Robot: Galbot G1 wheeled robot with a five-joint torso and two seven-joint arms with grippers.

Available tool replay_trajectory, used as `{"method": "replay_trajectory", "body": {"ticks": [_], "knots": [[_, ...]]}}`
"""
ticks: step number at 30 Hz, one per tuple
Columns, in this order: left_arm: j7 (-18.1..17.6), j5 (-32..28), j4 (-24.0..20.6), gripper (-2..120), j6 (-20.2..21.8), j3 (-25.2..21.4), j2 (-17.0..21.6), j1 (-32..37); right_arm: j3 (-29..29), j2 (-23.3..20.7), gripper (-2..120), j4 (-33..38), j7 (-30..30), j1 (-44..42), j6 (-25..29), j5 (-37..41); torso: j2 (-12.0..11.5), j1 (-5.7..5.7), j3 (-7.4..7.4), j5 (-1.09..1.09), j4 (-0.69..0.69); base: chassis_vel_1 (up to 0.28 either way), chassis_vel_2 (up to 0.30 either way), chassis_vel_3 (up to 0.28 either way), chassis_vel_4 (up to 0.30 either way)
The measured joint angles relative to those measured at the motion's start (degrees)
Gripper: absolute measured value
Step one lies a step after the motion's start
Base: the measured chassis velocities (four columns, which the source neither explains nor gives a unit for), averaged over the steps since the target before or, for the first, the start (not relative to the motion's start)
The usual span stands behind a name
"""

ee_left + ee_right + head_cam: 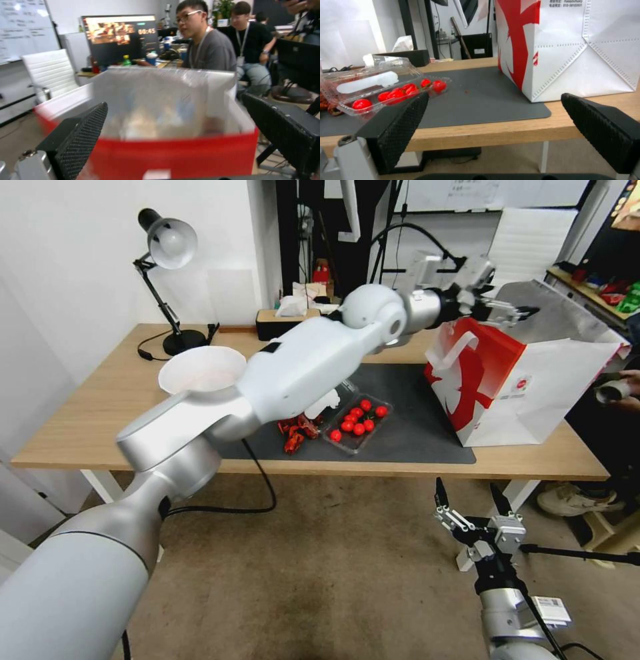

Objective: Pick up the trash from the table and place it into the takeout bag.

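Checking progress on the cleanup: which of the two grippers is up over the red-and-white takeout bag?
The left gripper, open at the end of the outstretched arm over the red-and-white takeout bag. The right gripper is held open in front of the light wood table edge.

This is an office or lab workroom. A whiteboard point(18, 27) covered in writing hangs on the wall beside a white office chair point(50, 72). A large screen point(120, 37) shows a running timer, and desks behind it are crowded with bottles and cups. Seated people wear lanyards point(240, 45) with badges. In the head view, a light wood surface point(107, 407) carries a black desk lamp point(167, 280) and a tissue box point(287, 317) against a plain white wall, with cables trailing over the brown floor point(333, 567).
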Motion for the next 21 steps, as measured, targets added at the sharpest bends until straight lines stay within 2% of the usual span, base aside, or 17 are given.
{"method": "replay_trajectory", "body": {"ticks": [2, 3, 6, 7, 10, 11, 14, 15, 17, 18, 20, 21], "knots": [[0.0, 2.8, -5.5, 100, 0.0, -1.8, 5.4, 3.5, 0.0, 0.0, 100, 0.0, 0.0, 0.0, 0.0, 0.0, 0.0, 0.00, 0.00, -0.01, -0.01, 0.000, 0.000, 0.000, 0.000], [0.0, 2.8, -5.5, 100, 0.0, -1.8, 5.4, 3.5, 0.0, 0.0, 100, 0.0, 0.0, 0.0, 0.0, 0.0, 0.0, 0.00, 0.00, -0.01, -0.01, 0.000, 0.000, 0.000, 0.000], [0.0, 5.1, -13.1, 100, 0.0, -4.8, 13.3, 9.6, -0.2, 0.0, 100, 0.1, 0.0, 0.0, -0.1, 0.0, 0.0, 0.00, 0.00, -0.03, 0.02, 0.000, 0.000, 0.000, 0.000], [0.0, 5.1, -13.1, 100, 0.0, -4.8, 13.3, 9.6, -0.2, 0.0, 100, 0.1, 0.0, 0.0, -0.1, 0.0, 0.0, 0.00, 0.00, -0.03, 0.02, 0.000, 0.000, 0.000, 0.000], [-0.1, 7.9, -19.6, 100, -0.2, -9.6, 19.1, 17.1, -0.5, 0.0, 100, 0.1, 0.0, 0.0, -0.1, -0.1, 0.0, 0.00, 0.00, -0.02, -0.01, 0.000, 0.000, 0.000, 0.000], [-0.1, 7.9, -19.6, 100, -0.2, -9.6, 19.1, 17.1, -0.5, 0.0, 100, 0.1, 0.0, 0.0, -0.1, -0.1, 0.0, 0.00, 0.00, -0.02, -0.01, 0.000, 0.000, 0.000, 0.000], [-0.5, 10.3, -26.3, 100, -0.2, -15.7, 24.1, 26.0, -0.8, -0.2, 100, 0.3, 0.0, 0.1, -0.2, -0.2, 0.0, 0.00, 0.00, -0.03, 0.01, 0.000, 0.000, 0.000, 0.000], [-0.5, 10.3, -26.3, 100, -0.2, -15.7, 24.1, 26.0, -0.8, -0.2, 100, 0.3, 0.0, 0.1, -0.2, -0.2, 0.0, 0.00, 0.00, -0.03, 0.01, 0.000, 0.000, 0.000, 0.000], [-0.7, 11.6, -31.0, 100, -0.4, -20.3, 27.4, 32.8, -1.0, -0.2, 100, 0.4, 0.0, 0.1, -0.2, -0.3, 0.0, 0.00, -0.01, 0.01, 0.00, 0.000, 0.000, 0.000, 0.000], [-0.7, 11.6, -31.0, 100, -0.4, -20.3, 27.4, 32.8, -1.0, -0.2, 100, 0.4, 0.0, 0.1, -0.2, -0.3, 0.0, 0.00, -0.01, 0.01, 0.00, 0.000, 0.000, 0.000, 0.000], [-0.8, 14.1, -34.8, 100, -1.2, -26.5, 30.3, 41.8, -1.3, -0.2, 100, 0.5, 0.0, 0.1, -0.3, -0.4, 0.0, 0.00, -0.01, -0.01, -0.01, 0.000, 0.000, 0.000, 0.000], [-0.8, 14.1, -34.8, 100, -1.2, -26.5, 30.3, 41.8, -1.3, -0.2, 100, 0.5, 0.0, 0.1, -0.3, -0.4, 0.0, 0.00, -0.01, -0.01, -0.01, 0.000, 0.000, 0.000, 0.000]]}}
